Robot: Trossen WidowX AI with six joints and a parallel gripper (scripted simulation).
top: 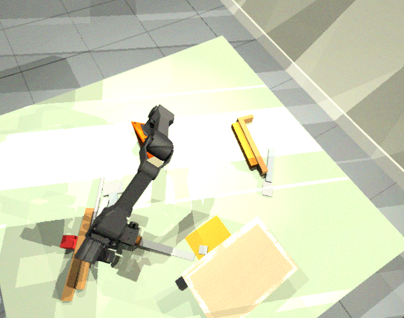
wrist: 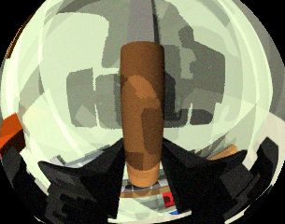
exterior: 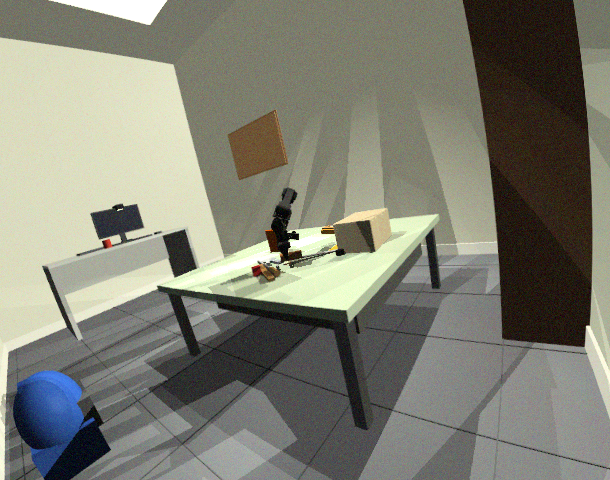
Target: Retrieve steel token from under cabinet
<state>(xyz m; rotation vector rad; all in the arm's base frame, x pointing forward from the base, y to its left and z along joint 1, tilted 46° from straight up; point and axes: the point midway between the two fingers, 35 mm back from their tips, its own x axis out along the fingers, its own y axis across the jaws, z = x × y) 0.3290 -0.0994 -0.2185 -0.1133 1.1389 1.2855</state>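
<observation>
The pale cabinet (top: 243,273) (exterior: 362,232) stands on the table. The yellow marked area (top: 210,230) lies along its front. A small light-grey square, the token (top: 202,250), appears flat on the yellow near the cabinet's edge; whether it is wholly clear of the cabinet I cannot tell. My gripper (wrist: 141,141) is shut on the brown handle (wrist: 143,103) of a long flat tool. The tool's grey blade (top: 161,248) points toward the cabinet, its lighter tip just left of the token with a narrow gap. Whether the blade touches the table is unclear.
A black block (top: 181,283) sits at the cabinet's left corner. Wooden bars (top: 69,285) and a red cube (top: 68,241) lie beyond the arm. An orange wedge (top: 138,131) is near the arm's base. A yellow-orange bar (top: 242,144) and a grey strip (top: 269,165) lie farther back.
</observation>
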